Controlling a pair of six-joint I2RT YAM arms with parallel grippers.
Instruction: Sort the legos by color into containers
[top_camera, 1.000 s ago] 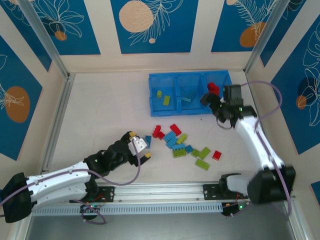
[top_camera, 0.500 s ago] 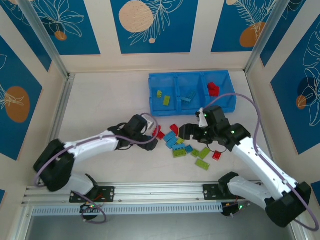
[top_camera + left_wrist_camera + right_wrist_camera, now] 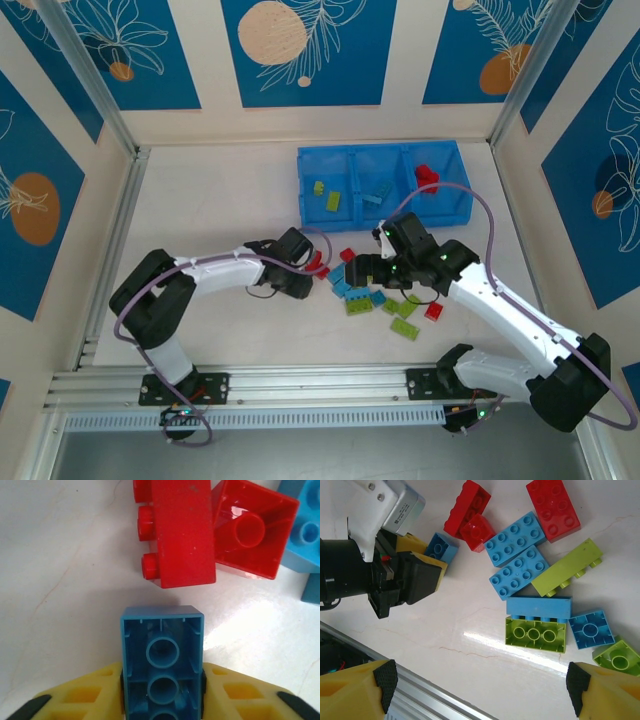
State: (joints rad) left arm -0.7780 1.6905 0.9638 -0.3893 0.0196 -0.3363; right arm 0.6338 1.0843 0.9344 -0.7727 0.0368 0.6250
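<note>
I've got L hand (image 3: 162, 695) clamped on a blue brick (image 3: 162, 645), just short of two red bricks (image 3: 182, 530) on the bench (image 3: 60, 580) — R hand (image 3: 480, 690) spread wide above the loose legos (image 3: 520, 577); tray (image 3: 340, 224) sits well apart.

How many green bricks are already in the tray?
2, both in the left compartment of the tray: one green brick by the left wall, the other nearer the divider. Nothing seems to hide more.
</note>
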